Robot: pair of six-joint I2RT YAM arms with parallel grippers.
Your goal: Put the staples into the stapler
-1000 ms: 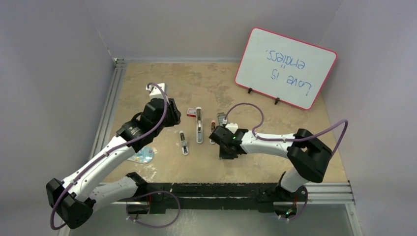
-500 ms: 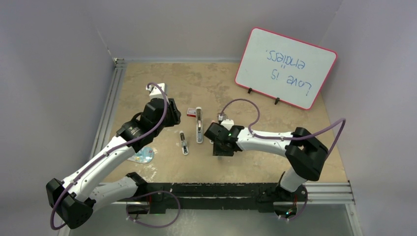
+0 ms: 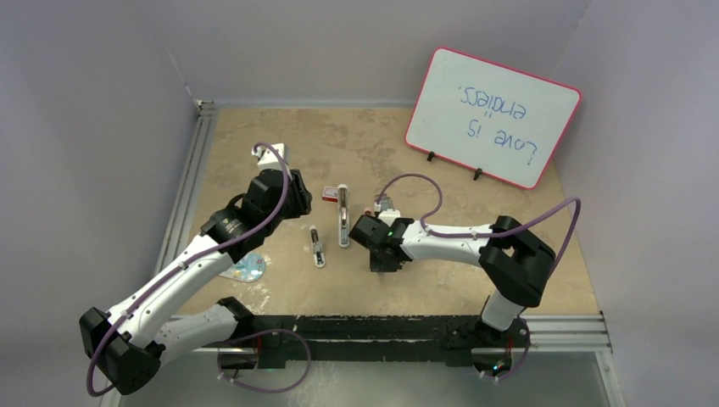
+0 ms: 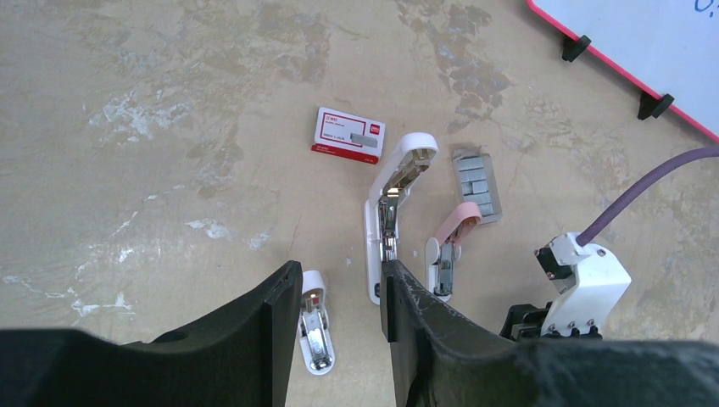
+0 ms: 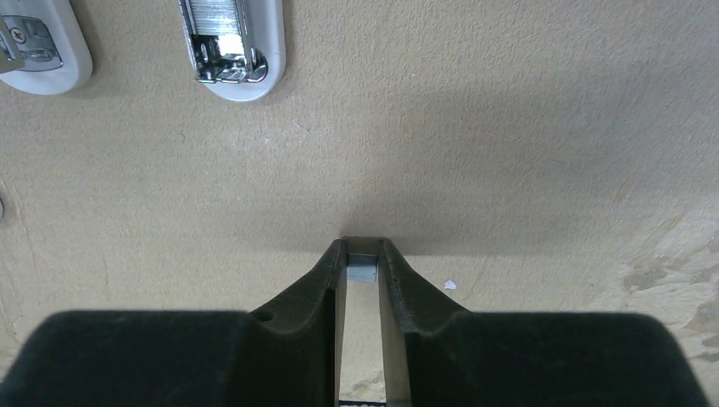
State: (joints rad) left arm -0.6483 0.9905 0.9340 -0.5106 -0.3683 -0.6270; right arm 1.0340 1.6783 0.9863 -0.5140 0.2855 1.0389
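My right gripper [image 5: 362,254] points down at the table, shut on a short silvery strip of staples [image 5: 362,270] held at its fingertips. In the top view it [image 3: 381,259] hangs just right of a long white stapler [image 3: 342,217] lying opened flat. The left wrist view shows that stapler [image 4: 392,199], a pink stapler [image 4: 453,229], a small white stapler [image 4: 314,331], more staples [image 4: 475,185] in a grey sleeve, and their red box [image 4: 348,136]. My left gripper [image 4: 337,280] hovers open and empty over the staplers.
A pink-framed whiteboard [image 3: 493,116] stands at the back right. A shiny disc [image 3: 248,269] lies by the left arm. Two white stapler ends [image 5: 231,38] [image 5: 34,47] sit at the top of the right wrist view. Purple cables loop above both arms.
The right arm shifted left, toward the white stapler. Its gripper opened briefly and closed again on the staple strip. The left arm has not moved.
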